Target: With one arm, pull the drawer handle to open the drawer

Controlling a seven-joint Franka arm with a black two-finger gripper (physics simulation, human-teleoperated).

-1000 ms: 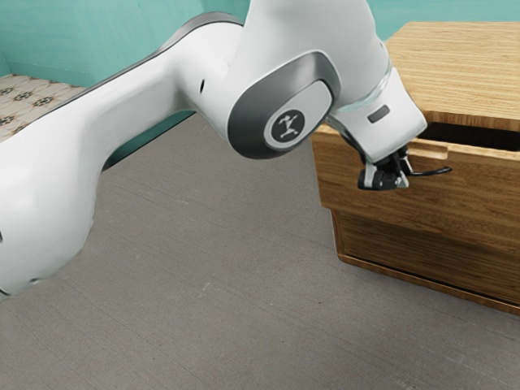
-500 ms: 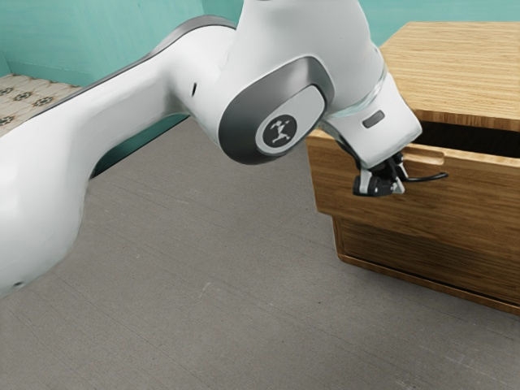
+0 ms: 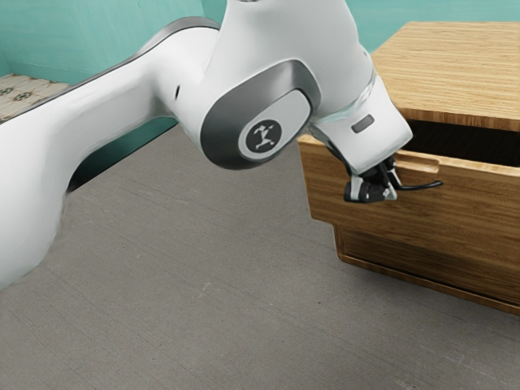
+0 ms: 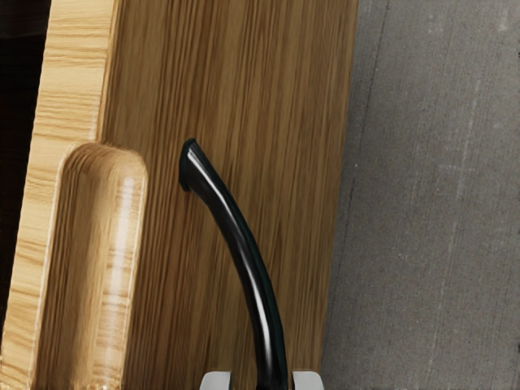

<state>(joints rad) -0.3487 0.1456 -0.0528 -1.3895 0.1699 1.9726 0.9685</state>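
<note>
The arm (image 3: 122, 130) reaches in from the exterior view's left, and its gripper (image 3: 372, 192) sits at the left end of the handle (image 3: 421, 186) on the front of the drawer (image 3: 439, 219). The 2 fingers (image 4: 216, 380) stand close together, pinching the thin black handle from both sides. The drawer is partway out of the wooden cabinet (image 3: 455, 73) at the exterior view's right, with a dark gap under the cabinet top. The cabinet stands on a grey floor (image 3: 203, 268).
</note>
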